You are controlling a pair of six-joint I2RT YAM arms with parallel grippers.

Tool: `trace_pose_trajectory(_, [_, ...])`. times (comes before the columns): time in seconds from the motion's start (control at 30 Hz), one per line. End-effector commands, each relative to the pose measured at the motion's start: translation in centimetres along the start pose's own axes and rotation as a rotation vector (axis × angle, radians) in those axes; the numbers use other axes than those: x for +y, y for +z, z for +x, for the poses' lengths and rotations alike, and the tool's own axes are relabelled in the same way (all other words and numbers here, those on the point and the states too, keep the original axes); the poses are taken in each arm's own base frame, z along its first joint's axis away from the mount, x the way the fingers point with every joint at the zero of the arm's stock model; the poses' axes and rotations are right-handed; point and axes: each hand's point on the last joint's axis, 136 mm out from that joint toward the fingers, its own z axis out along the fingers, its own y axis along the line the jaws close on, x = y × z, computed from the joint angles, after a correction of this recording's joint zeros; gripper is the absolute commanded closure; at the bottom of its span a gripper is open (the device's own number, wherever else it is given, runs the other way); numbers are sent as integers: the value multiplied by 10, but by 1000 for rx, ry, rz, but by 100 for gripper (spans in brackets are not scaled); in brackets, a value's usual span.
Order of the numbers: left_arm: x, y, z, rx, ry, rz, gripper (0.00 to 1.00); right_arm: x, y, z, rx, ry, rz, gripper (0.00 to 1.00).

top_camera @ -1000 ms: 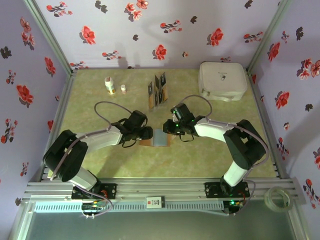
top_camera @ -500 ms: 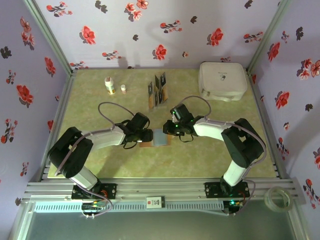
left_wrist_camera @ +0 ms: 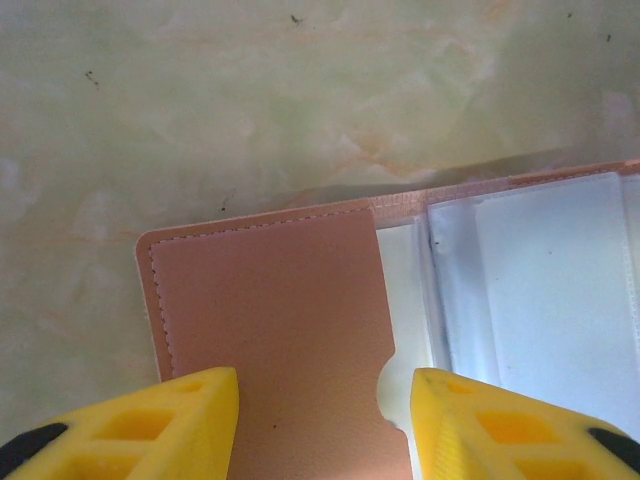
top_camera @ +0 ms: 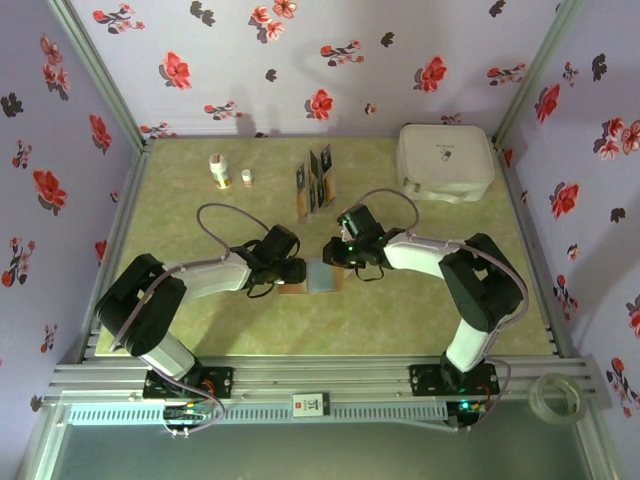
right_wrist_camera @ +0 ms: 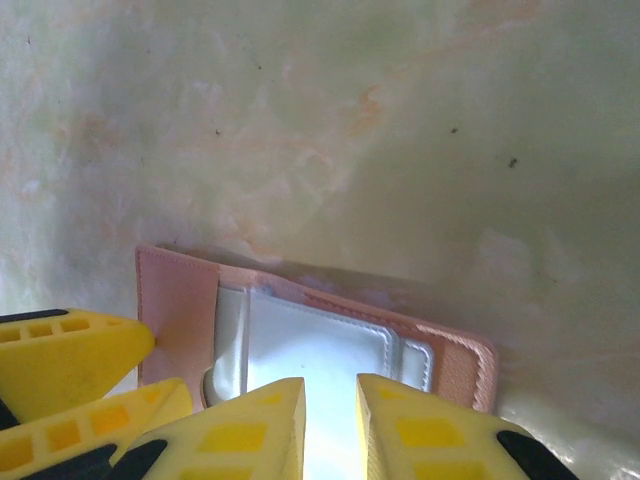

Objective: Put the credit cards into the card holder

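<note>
Seeing card holder (left_wrist_camera: 270, 320) reddish-brown, lining (left_wrist_camera: 560, 280) pale blue; fingers (left_wrist_camera: 150, 425) yellow; table (top_camera: 420, 310) green marbled; walls (top_camera: 350, 90) lilac, red and black flowers.

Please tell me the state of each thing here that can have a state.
card holder: open, lying flat
credit cards: upright in the card rack
white case: closed
left gripper: open, over the card holder
right gripper: fingers nearly together; grip unclear

Top view: both ends of card holder (top_camera: 320, 279) covered by left gripper (top_camera: 293, 272) and right gripper (top_camera: 338, 256); credit cards (top_camera: 318, 185) too small to read. Left wrist: holder cut off at bottom and right edges. Right wrist: holder's near edge hidden behind fingers (right_wrist_camera: 250, 428); whether anything sits in their narrow gap is unclear.
</note>
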Motion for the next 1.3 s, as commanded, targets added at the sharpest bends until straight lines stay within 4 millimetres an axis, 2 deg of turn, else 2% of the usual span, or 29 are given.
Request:
trace_pose_trajectory(0.0, [3,3,3,-5,28,-21,50,6,7,-2,9,-25,-14,80])
trace_pose_trajectory(0.1, [3,3,3,-11,31,-16,49,3,11,-1,18,-25,-6,80])
trace_pose_trajectory(0.37, [0,-5,-2,-61,31,21,39,-4,20,6,40,-11,2,81])
trace_pose_trajectory(0.67, [-18,-26,-7,-78,20,58,39,-9,22,11,45,1,10,81])
trace_pose_trajectory(0.97, [-10,-13,10,-53,8,38,41,-11,23,13,46,3,12,81])
trace_pose_trajectory(1.27, [-12,-10,10,-100,39,70,34,-3,25,15,56,-5,-6,81])
